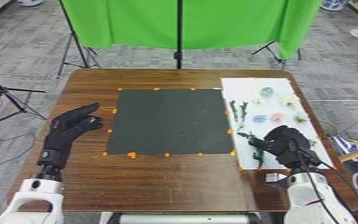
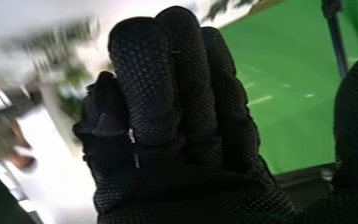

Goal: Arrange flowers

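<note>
Here's how: left hand point(image 1: 62, 132) has fingers apart; right hand point(image 1: 286, 145), fingers apart; one pink flower point(image 1: 278, 117), one blue point(image 1: 260, 119).

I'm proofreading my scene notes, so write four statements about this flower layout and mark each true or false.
1. The left hand is beside the dark grey square mat. True.
2. The pale pink flower lies on that mat. False: it is on the white rectangular sheet.
3. The right hand is over that sheet. True.
4. The bright green cloth hangs this side of the brown wooden table. False: beyond its far edge.
</note>
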Robot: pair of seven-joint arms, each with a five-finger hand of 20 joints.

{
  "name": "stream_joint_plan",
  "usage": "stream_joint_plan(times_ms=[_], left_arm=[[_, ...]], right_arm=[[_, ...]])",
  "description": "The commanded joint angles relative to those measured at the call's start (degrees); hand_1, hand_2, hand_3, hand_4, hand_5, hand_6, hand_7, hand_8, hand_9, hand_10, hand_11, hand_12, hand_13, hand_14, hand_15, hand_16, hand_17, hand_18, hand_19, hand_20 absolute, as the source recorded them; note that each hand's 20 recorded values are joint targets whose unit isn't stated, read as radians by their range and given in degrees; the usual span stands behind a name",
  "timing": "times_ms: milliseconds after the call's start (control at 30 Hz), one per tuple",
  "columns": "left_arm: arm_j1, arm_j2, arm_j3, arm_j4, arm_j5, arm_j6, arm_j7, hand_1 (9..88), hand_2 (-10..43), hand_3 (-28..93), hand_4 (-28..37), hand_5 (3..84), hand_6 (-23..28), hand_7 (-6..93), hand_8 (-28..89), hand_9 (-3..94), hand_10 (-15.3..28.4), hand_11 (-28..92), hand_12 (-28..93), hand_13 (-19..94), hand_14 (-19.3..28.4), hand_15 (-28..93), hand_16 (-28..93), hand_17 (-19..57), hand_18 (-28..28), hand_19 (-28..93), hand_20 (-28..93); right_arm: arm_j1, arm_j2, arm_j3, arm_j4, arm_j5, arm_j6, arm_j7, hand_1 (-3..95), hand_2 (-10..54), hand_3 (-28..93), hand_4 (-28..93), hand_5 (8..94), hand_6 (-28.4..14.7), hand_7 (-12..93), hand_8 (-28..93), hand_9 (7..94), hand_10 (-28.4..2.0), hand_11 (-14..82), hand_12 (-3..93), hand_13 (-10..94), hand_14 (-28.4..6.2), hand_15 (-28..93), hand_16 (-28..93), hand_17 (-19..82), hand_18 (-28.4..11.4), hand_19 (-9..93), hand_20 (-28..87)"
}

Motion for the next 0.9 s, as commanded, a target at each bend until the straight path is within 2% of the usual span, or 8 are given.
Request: stream_joint_plan(times_ms=[33,300,467,633,700,900], left_arm=[[1.0,0.14,-0.39,-0.43,0.49,-0.71,-1.37,36.1,1.3,60,-14.8,48.4,5.3,12.0,-6,52.3,14.9,27,15,45,20.3,36,-1,12.1,15.3,24,26],[1.3,-0.02,-0.60,-0.65,0.76,-1.46,-2.32,36.1,1.3,60,-14.8,48.2,5.4,11.8,-6,52.1,14.9,27,15,45,20.2,36,-1,12.0,15.3,24,26],[1.2,0.20,-0.99,-0.76,0.81,-1.88,-2.87,36.0,1.2,60,-14.7,48.1,5.5,11.7,-6,52.0,14.9,26,15,45,20.1,35,-1,12.0,15.3,24,26],[1.4,0.15,-1.08,-0.91,0.88,-1.68,-3.01,36.0,1.1,60,-14.8,48.0,5.5,11.6,-6,51.9,15.0,26,15,45,20.2,35,-1,11.8,15.4,24,26],[1.3,0.19,-1.14,-0.89,0.93,-2.16,-3.25,36.0,1.1,60,-14.8,48.0,5.4,11.6,-6,51.8,15.0,26,15,45,20.2,35,-1,11.8,15.4,24,26],[1.0,0.24,-0.92,-0.76,1.03,-2.44,-3.40,36.1,1.2,60,-14.9,47.8,5.4,11.5,-6,51.6,15.1,26,15,45,20.3,35,0,11.7,15.5,24,26]], right_arm=[[4.9,2.0,-4.5,2.7,-8.3,-1.6,2.9,25.8,-9.5,63,-28,71.2,-5.2,16,-7,78.4,-14.7,23.6,22.9,75,-10.0,56,29,39,-23.4,81,54],[7.1,2.5,-7.1,4.9,-8.9,-3.6,5.9,28.7,-9.5,65,-28,71.4,-5.8,16,-6,78.1,-15.0,23.4,22.9,76,-9.0,58,30,43,-21.9,84,55],[6.9,2.5,-6.7,4.2,-7.4,-9.0,8.3,31.5,-9.5,65,-27,71.5,-5.9,18,-5,78.5,-15.3,24.5,23.6,76,-8.6,59,31,44,-21.5,85,55],[7.2,2.3,-7.5,4.6,-6.7,-10.1,9.0,32.6,-9.5,63,-26,73.6,-5.7,20,-4,80.8,-15.5,26.3,24.2,79,-7.5,57,31,47,-20.7,86,54],[7.9,2.6,-8.2,4.6,-6.3,-10.8,9.5,33.1,-9.5,62,-25,74.4,-5.5,20,-4,81.7,-15.3,26.8,24.5,80,-7.1,57,31,48,-20.0,86,53],[8.7,2.7,-9.7,4.5,-5.5,-11.8,8.6,32.5,-9.5,62,-24,75.5,-5.6,20,-4,82.6,-15.7,27.2,24.7,83,-6.0,55,32,52,-18.1,86,52]])
